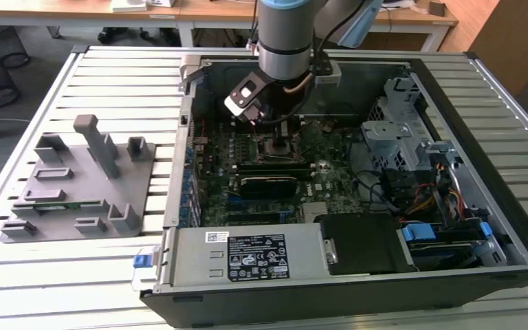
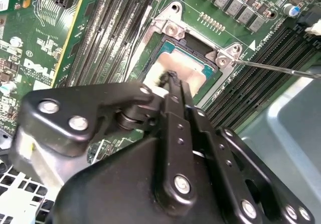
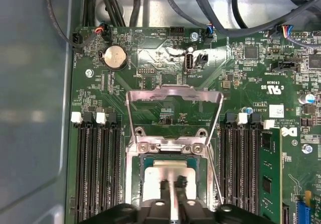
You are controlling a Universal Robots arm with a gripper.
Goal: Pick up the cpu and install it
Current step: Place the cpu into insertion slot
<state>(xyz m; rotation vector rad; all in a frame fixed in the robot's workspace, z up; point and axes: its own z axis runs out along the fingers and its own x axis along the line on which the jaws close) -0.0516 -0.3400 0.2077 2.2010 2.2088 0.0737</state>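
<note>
- Nearest, in the first wrist view: the gripper [image 3: 173,185], black anodised links with bright screw heads, points straight down over the socket. Its fingers [image 3: 164,188] are drawn close, with only a sliver of silver between them. The tips rest on or just over the chip's top, not around its edges.
- The cpu [image 3: 153,178] is a flat square with a brushed silver lid and a thin green rim. It lies level inside the socket frame [image 3: 132,184], near the middle of the motherboard [image 3: 241,73].
- Progress, as judged: pick-up is done and the chip looks set in place. I cannot tell whether it is fully seated.
- The retention plate [image 3: 173,90], thin stamped steel, stands hinged up, and the wire lever [image 2: 281,69] is unlatched. The clamping part of the install is not done.
- Black ribbed memory slots [image 3: 95,169] flank the socket on both sides.
- Beyond them, a round shiny coin cell [image 3: 114,57] sits toward the board's far edge.
- Farther out, in the exterior view: the open dark steel case [image 1: 447,65] rests on the slatted metal bench [image 1: 108,75]. A grey moulded fixture tray [image 1: 108,210] sits beside the case at the exterior view's left.
</note>
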